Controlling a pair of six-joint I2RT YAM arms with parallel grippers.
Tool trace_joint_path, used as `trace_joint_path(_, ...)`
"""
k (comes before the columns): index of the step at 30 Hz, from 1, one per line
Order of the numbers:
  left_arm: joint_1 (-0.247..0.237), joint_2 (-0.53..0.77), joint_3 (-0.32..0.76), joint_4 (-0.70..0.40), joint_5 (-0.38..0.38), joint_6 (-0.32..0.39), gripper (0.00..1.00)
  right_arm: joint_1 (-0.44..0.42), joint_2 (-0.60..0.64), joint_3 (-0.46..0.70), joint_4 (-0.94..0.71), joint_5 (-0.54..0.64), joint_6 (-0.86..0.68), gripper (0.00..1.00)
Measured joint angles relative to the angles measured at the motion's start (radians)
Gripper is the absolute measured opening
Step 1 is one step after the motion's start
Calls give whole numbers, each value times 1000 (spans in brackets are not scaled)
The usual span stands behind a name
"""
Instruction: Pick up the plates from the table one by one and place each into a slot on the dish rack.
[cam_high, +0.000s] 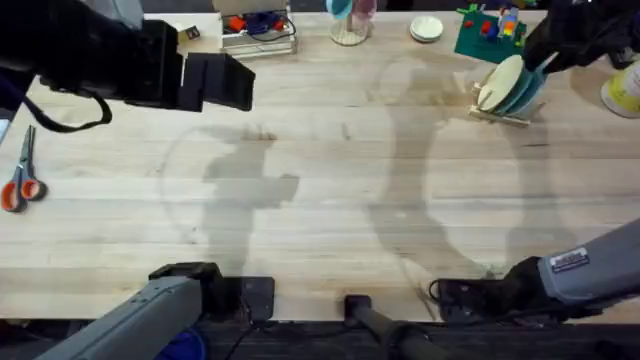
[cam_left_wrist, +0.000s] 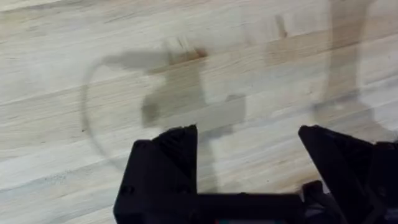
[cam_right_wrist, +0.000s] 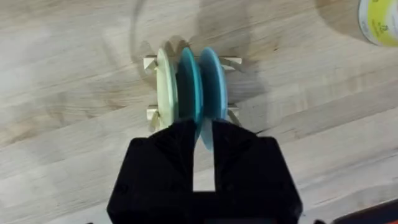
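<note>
The small wooden dish rack (cam_right_wrist: 233, 62) (cam_high: 500, 113) stands at the far right of the table (cam_high: 330, 190). Three plates stand on edge in its slots: cream (cam_right_wrist: 164, 84), bright cyan-blue (cam_right_wrist: 188, 87) and pale blue (cam_right_wrist: 214, 84). My right gripper (cam_right_wrist: 204, 155) (cam_high: 540, 62) hangs over the rack, its fingers drawn in to a narrow gap with the pale blue plate's rim between them. My left gripper (cam_left_wrist: 249, 162) (cam_high: 225, 82) is open, held high over the bare far-left tabletop with nothing between its fingers.
Orange-handled scissors (cam_high: 20, 185) lie at the left edge. Along the back stand a white slatted crate, a cup (cam_high: 348, 25), a small white dish (cam_high: 426, 28) and a green block board (cam_high: 490, 35). A yellow-and-white tub (cam_high: 625, 90) (cam_right_wrist: 379, 22) sits right of the rack.
</note>
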Motion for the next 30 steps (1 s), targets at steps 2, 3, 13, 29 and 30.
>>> trace_joint_path(2,0,0,0,0,0,0,995,0,0,6,-5,0,0,189)
trace_joint_path(3,0,0,0,0,0,0,995,0,0,12,-8,0,0,200)
trace_joint_path(13,0,0,0,0,0,0,994,0,-81,163,-246,0,-8,804)
trace_joint_path(29,0,0,0,-2,0,0,994,0,-345,179,-477,-1,-48,970)
trace_joint_path(30,0,0,0,-7,0,0,995,0,-400,180,-516,-3,-71,979)
